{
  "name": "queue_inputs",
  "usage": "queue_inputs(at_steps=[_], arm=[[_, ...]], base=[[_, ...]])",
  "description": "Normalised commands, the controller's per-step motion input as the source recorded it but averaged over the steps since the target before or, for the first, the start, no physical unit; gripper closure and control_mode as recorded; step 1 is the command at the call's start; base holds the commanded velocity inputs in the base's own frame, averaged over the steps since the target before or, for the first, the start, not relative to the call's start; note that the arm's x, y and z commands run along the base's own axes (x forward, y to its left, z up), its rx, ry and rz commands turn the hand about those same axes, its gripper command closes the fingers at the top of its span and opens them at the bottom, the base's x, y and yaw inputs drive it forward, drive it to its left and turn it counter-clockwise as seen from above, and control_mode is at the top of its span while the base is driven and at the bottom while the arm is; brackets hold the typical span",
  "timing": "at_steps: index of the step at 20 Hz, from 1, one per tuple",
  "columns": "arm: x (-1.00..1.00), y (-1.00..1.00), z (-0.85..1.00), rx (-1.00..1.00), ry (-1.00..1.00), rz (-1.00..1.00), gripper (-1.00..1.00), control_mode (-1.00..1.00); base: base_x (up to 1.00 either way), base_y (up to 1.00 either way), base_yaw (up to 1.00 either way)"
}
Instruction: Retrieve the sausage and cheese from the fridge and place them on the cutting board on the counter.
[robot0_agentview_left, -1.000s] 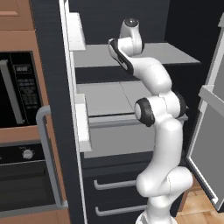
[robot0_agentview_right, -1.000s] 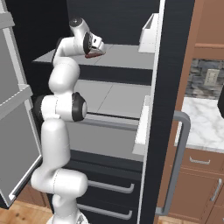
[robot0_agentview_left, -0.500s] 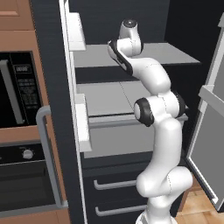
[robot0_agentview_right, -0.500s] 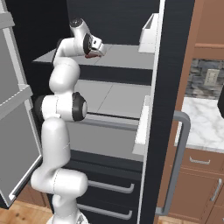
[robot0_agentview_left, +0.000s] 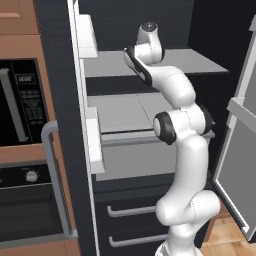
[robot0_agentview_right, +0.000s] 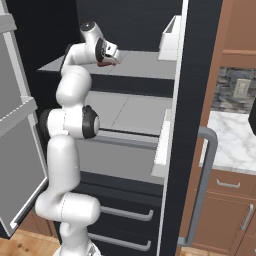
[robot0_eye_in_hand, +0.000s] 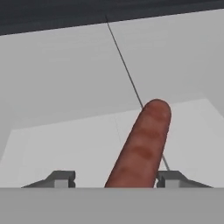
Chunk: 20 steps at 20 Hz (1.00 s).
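The small reddish-brown sausage (robot0_eye_in_hand: 142, 146) lies on the grey top shelf (robot0_agentview_right: 140, 65) of the tall dark fridge (robot0_agentview_left: 57, 60). In the hand view it points to 12 o'clock, between the two dark fingers (robot0_eye_in_hand: 168, 178), which stand apart on each side, not yet squeezing. The fingers should close slowly, pinch the middle, then lift straight up so it cannot roll away.

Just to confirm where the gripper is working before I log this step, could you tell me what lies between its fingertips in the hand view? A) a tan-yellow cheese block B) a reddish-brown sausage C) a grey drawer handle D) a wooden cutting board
B: the hand view shows the reddish-brown sausage lying on the grey fridge shelf, running up between the two fingertips of the gripper.
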Motion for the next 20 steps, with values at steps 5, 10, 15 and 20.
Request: queue_inputs(at_steps=[5,10,15,20], arm=[[-0.40,-0.01,-0.55,0.01,0.03,0.00,1.00,-1.00],[-0.78,-0.04,-0.44,0.03,0.02,0.00,1.00,-1.00],[-0.99,-0.02,-0.03,0.05,0.00,0.00,1.00,-1.00],[-1.00,-0.11,0.00,0.06,0.00,0.00,1.00,-1.00]], base=[[0.00,0.00,0.00],[0.00,0.00,0.00],[0.00,0.00,0.00],[0.00,0.00,0.00]])
